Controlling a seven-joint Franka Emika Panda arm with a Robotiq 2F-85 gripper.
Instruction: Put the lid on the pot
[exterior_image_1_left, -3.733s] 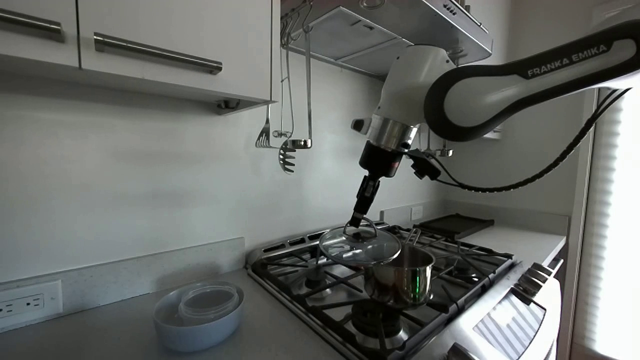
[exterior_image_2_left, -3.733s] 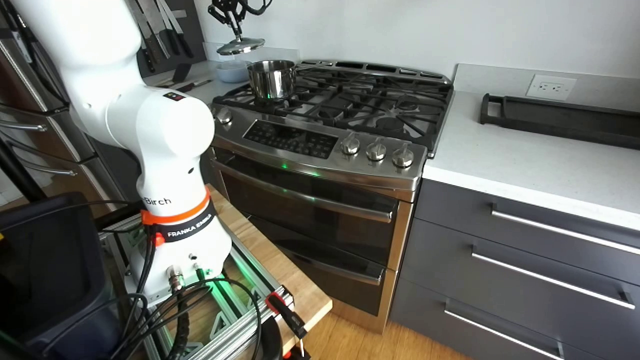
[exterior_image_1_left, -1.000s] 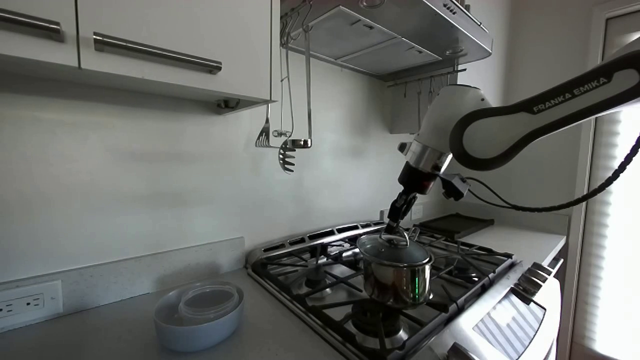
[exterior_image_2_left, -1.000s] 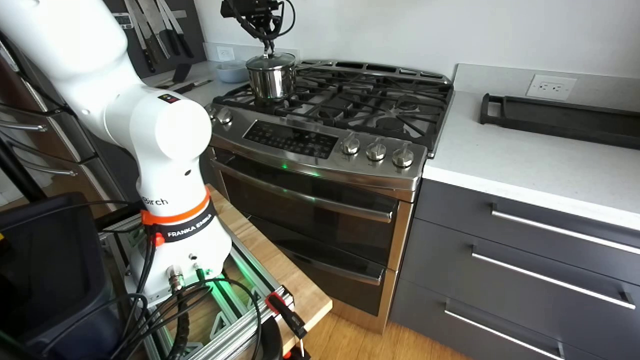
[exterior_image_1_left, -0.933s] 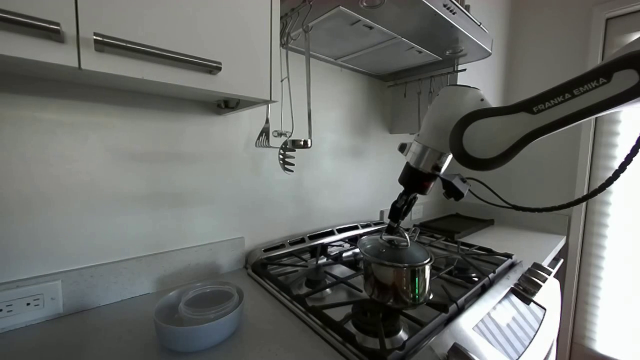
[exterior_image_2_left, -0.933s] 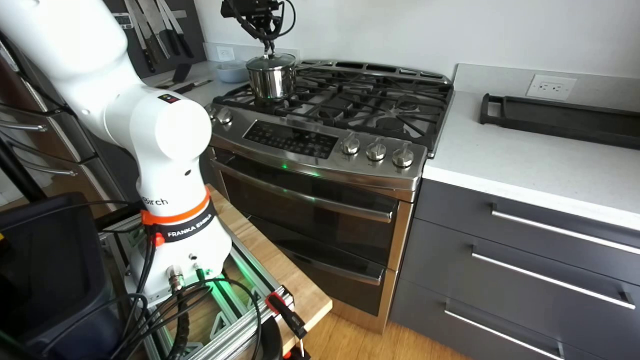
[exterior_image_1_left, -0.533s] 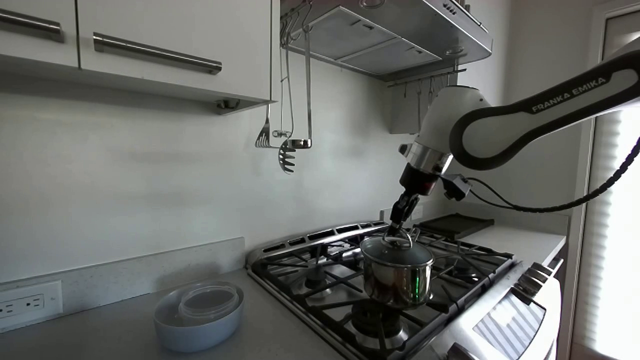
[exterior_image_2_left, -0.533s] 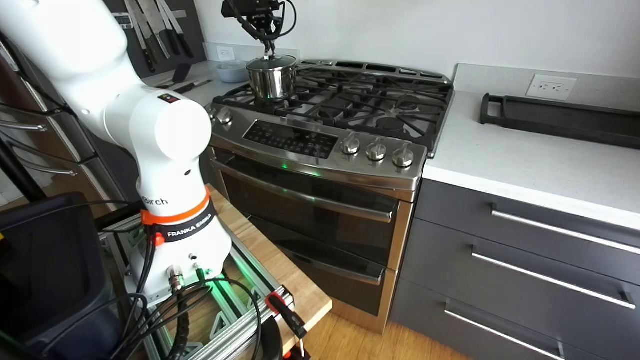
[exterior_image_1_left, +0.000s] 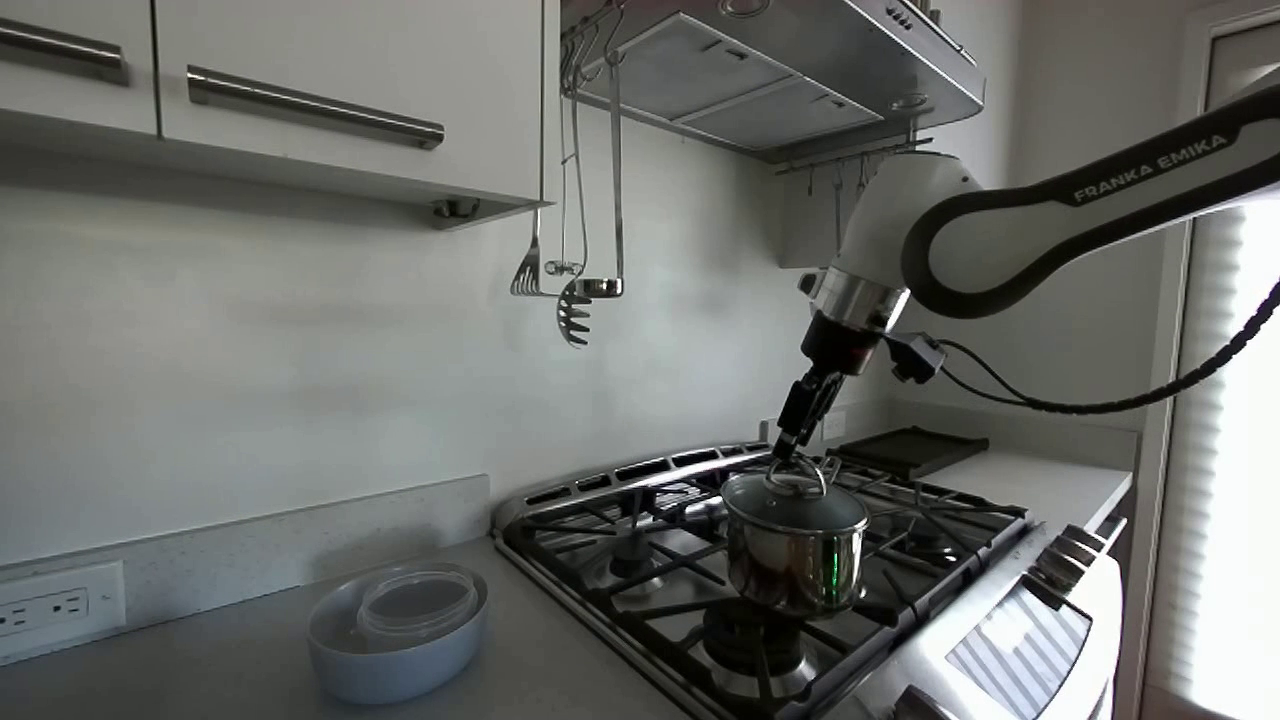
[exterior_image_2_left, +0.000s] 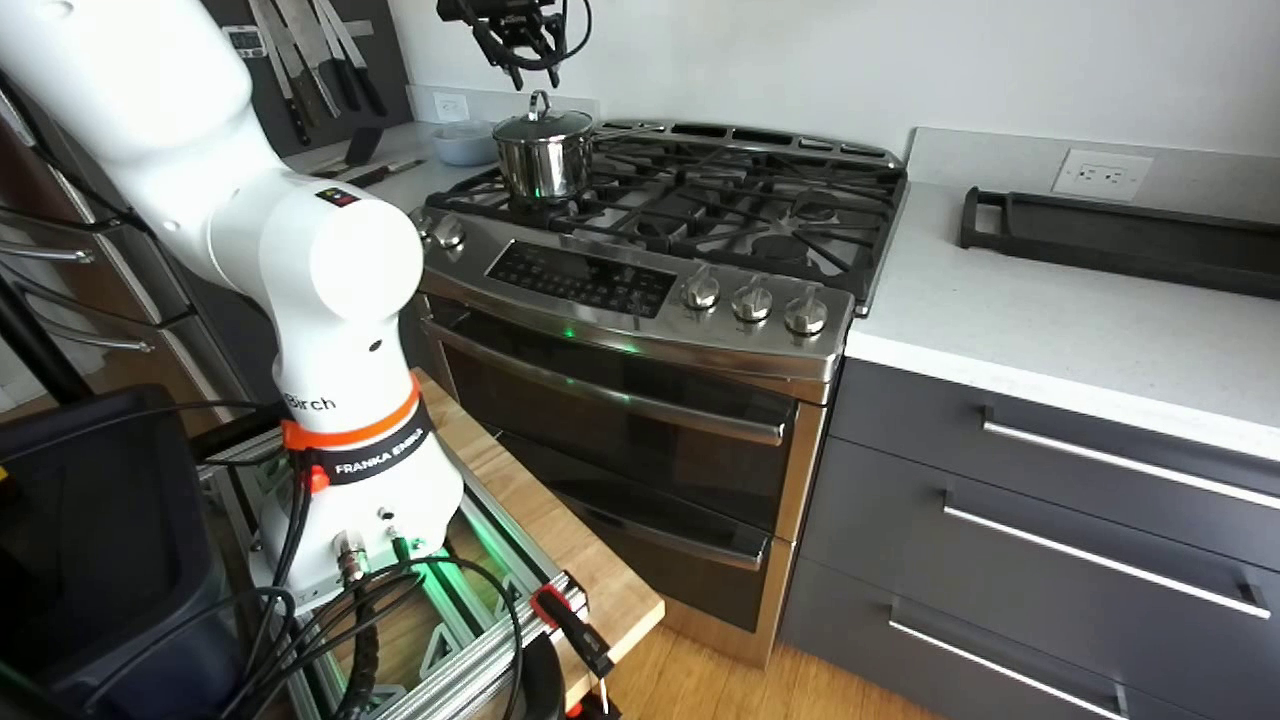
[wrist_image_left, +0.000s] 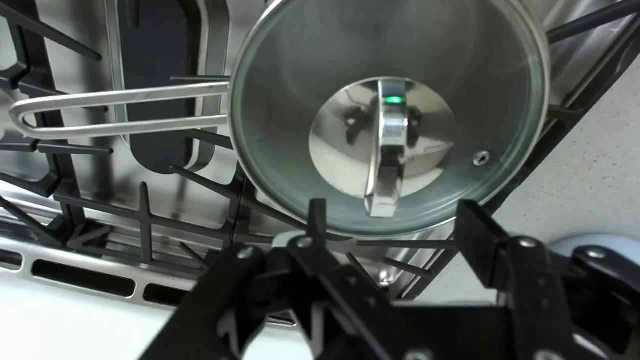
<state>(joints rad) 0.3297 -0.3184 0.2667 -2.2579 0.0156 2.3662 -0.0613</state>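
Note:
The glass lid (wrist_image_left: 280, 100) with its metal rim lies flat on the shiny steel pot (exterior_image_1_left: 795, 575), covering its mouth in both exterior views. Its arched metal handle (wrist_image_left: 392, 130) stands up in the middle. My gripper (exterior_image_2_left: 536, 82) is just above that handle, apart from it, fingers spread with a wide gap. In the wrist view the fingers (wrist_image_left: 480, 240) frame the near end of the handle, and nothing is held between them. The pot's long wire handle (wrist_image_left: 150, 95) points left in the wrist view.
Under the pot run the black stove grates (exterior_image_2_left: 680, 215). A pale bowl (exterior_image_1_left: 395, 665) with a clear container inside stands on the counter beside the stove. A black griddle tray (exterior_image_2_left: 1130, 240) lies on the opposite counter. The range hood (exterior_image_1_left: 830, 120) and a hanging ladle (exterior_image_1_left: 600, 287) are above.
Some seconds ago the lid hung from my gripper beside the pot; it then came down onto it. Within the last half second my fingers opened, released the handle and rose slightly.

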